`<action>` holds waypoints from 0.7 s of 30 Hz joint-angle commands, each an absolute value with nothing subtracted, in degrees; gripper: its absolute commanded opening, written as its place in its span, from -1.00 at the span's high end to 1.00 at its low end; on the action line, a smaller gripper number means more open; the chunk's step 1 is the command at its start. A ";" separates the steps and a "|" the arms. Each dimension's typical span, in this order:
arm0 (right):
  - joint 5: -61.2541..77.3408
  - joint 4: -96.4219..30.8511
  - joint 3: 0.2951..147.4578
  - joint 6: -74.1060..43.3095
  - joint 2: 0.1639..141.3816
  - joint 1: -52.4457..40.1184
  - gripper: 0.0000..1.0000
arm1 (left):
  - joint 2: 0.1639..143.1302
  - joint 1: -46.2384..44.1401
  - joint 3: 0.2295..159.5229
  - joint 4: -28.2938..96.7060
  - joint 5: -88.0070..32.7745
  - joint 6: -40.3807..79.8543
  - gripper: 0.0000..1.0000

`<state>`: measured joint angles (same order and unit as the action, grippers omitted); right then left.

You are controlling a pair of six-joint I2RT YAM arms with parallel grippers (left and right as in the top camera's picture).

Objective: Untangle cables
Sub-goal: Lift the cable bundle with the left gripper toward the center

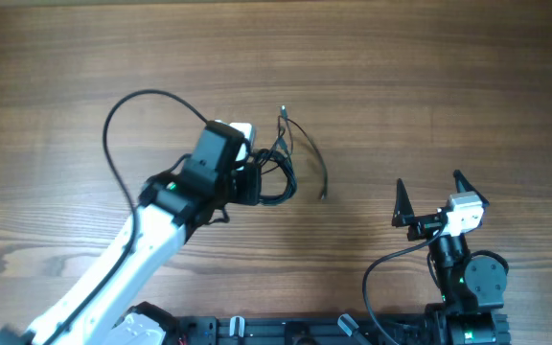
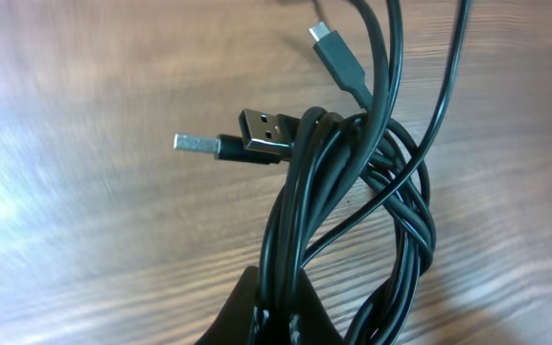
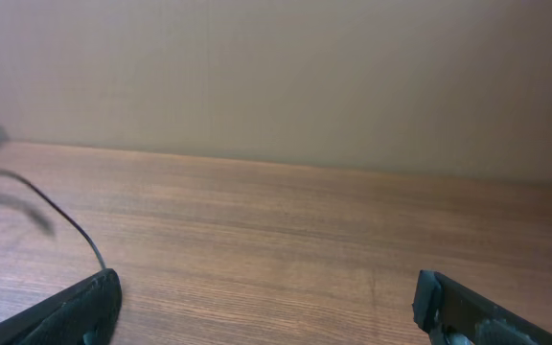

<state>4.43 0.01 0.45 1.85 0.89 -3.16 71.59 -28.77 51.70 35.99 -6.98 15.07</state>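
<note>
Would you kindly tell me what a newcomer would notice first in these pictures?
The eye goes first to the cables, a dark knotted bundle near the middle of the wooden table, with the left gripper shut on its loops. In the left wrist view a USB plug pokes out of the knot. The right gripper stands open well off to the right, holding nothing.

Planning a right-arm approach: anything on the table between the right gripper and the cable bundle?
Nothing visible. The overhead view shows only bare table between the open right gripper and the cables. Nearest to it is a loose cable end. The left gripper is shut on the bundle's far side.
</note>
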 commanded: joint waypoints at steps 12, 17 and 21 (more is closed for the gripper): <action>12.78 0.89 0.30 -48.93 0.34 -3.03 -1.00 | 67.57 -28.47 51.77 36.51 -7.86 -1.10 0.92; 18.26 1.45 0.30 -80.77 0.64 -3.03 -1.00 | 67.57 -28.99 51.77 37.28 -8.45 -1.08 0.92; 16.34 1.61 0.30 -87.79 0.64 -3.03 -1.00 | 67.61 -31.05 51.77 37.10 -11.42 -1.08 0.92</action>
<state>15.62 1.17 0.45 -73.47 0.89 -3.16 67.51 -29.30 51.70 37.39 -7.90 0.03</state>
